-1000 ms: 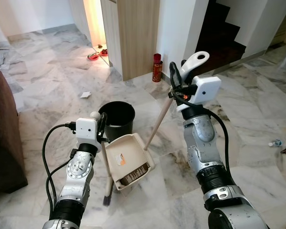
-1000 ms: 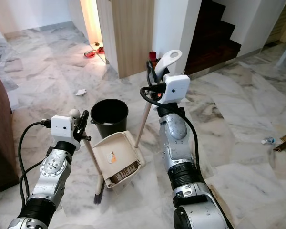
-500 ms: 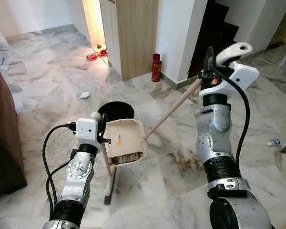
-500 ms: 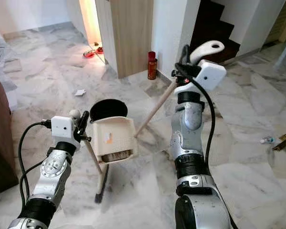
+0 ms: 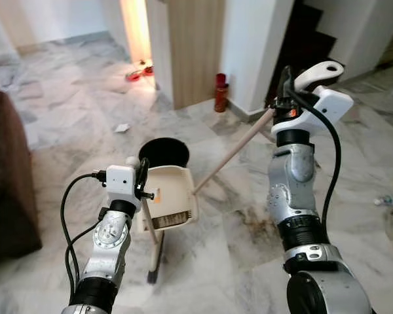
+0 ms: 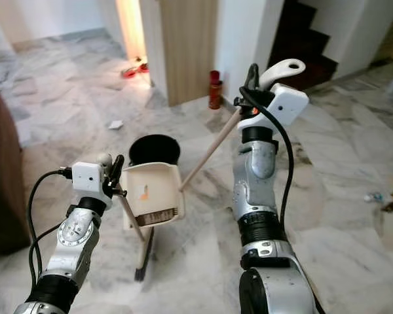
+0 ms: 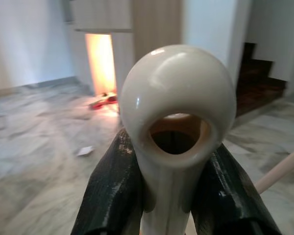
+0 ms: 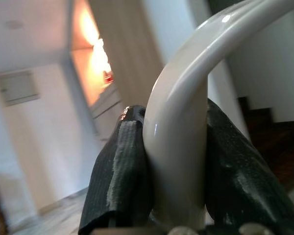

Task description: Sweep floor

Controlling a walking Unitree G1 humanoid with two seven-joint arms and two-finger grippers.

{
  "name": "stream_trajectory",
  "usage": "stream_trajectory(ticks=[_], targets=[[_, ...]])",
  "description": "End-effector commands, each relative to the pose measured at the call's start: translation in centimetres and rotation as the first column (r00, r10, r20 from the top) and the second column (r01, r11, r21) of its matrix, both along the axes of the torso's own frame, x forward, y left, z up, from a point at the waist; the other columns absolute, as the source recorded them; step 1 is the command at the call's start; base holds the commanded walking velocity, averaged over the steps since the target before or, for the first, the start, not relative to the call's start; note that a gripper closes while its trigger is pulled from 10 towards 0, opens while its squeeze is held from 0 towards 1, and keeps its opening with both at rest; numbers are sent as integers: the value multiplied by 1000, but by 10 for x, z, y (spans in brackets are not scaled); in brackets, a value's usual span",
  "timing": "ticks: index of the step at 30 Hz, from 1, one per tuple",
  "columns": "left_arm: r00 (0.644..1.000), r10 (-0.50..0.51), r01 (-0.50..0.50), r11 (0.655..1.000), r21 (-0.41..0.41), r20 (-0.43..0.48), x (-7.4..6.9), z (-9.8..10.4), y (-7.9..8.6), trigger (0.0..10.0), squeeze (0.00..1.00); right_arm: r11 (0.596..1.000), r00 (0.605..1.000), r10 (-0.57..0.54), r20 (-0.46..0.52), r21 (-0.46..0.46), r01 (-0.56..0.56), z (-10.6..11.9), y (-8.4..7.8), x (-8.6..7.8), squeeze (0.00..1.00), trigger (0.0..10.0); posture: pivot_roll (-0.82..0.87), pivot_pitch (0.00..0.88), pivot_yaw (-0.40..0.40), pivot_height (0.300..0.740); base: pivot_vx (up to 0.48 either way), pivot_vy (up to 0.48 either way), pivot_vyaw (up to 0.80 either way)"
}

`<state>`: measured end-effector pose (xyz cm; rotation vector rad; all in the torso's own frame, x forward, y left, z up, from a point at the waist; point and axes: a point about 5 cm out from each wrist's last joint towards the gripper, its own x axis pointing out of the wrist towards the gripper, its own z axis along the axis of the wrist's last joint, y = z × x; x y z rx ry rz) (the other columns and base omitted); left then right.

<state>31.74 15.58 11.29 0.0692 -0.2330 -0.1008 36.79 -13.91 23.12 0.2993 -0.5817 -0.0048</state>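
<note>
My left gripper (image 5: 140,180) is shut on the broom's thin stick just under its rounded cream knob (image 7: 176,112), one black finger (image 7: 112,196) on each side. The broom (image 5: 149,226) stands nearly upright with its dark bristles (image 5: 152,275) on the marble floor. My right gripper (image 5: 283,99) is raised at chest height, shut on the cream loop grip (image 8: 186,122) of the dustpan's long wooden handle (image 5: 232,152). The beige dustpan (image 5: 171,198) hangs tipped up, lifted off the floor, right in front of the black bin (image 5: 164,151).
A brown sofa (image 5: 6,196) stands at the left. A red can (image 5: 221,101) sits by the wall corner; dark stairs (image 5: 314,33) rise behind it. A paper scrap (image 5: 122,127) lies beyond the bin, a dirty patch (image 5: 252,222) before my right arm, and a small bottle (image 5: 383,200) far right.
My right arm rose a little, lifting the dustpan off the floor and tipping it toward the bin. The left arm and broom barely moved; the view shifted slightly.
</note>
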Motion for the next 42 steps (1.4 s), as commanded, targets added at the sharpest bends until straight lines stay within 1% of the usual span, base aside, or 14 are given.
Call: stream_trajectory(ticks=[1,9,16,22,26,28,29,31,32,33,37,42], targets=[[997,0,-1,1000,22,73,1,13,2,10000,0,999,997,26,72,17,-27,16,7,-3,0,10000,32,0,3,740,0,0,800],[997,0,-3,1000,31,82,0,14,2,10000,0,999,998,26,63,31,-28,15,7,-2,0,10000,38,0,5,740,0,0,737],[998,4,-6,1000,23,64,1,13,2,10000,0,999,998,21,51,49,-23,16,4,0,0,10000,40,0,0,740,0,0,0],[998,22,-23,1000,19,61,1,12,4,10000,0,998,999,19,37,55,-21,17,1,2,0,10000,43,0,-8,740,301,0,0],[998,26,-27,999,16,61,0,12,4,10000,0,998,999,14,44,67,-17,18,-1,2,0,10000,45,0,-13,740,337,0,-566],[998,31,-32,999,15,63,0,12,5,10000,0,998,998,10,60,59,-13,21,0,1,0,10000,45,0,-14,740,336,0,0],[997,34,-35,999,15,63,0,12,5,10000,0,999,997,7,74,36,-9,22,1,0,0,10000,44,0,-14,740,337,0,0],[997,37,-38,999,15,63,0,12,5,10000,0,999,994,-15,108,-32,18,25,3,-3,0,10000,45,0,-14,740,334,0,0],[997,38,-39,999,15,63,0,12,5,10000,0,992,987,-27,156,-115,46,28,9,-7,0,10000,48,0,-16,740,334,0,0],[997,39,-40,999,14,63,0,12,5,10000,0,988,985,-37,170,-143,62,29,11,-9,0,10000,49,0,-17,740,334,0,0],[997,44,-45,999,14,65,0,13,5,10000,0,989,979,-70,189,-115,93,31,11,-11,0,10000,51,0,-18,740,325,0,0],[997,52,-53,999,13,64,0,13,7,10000,0,991,980,-52,190,-109,74,31,13,-10,0,10000,51,0,-19,740,319,0,0]])
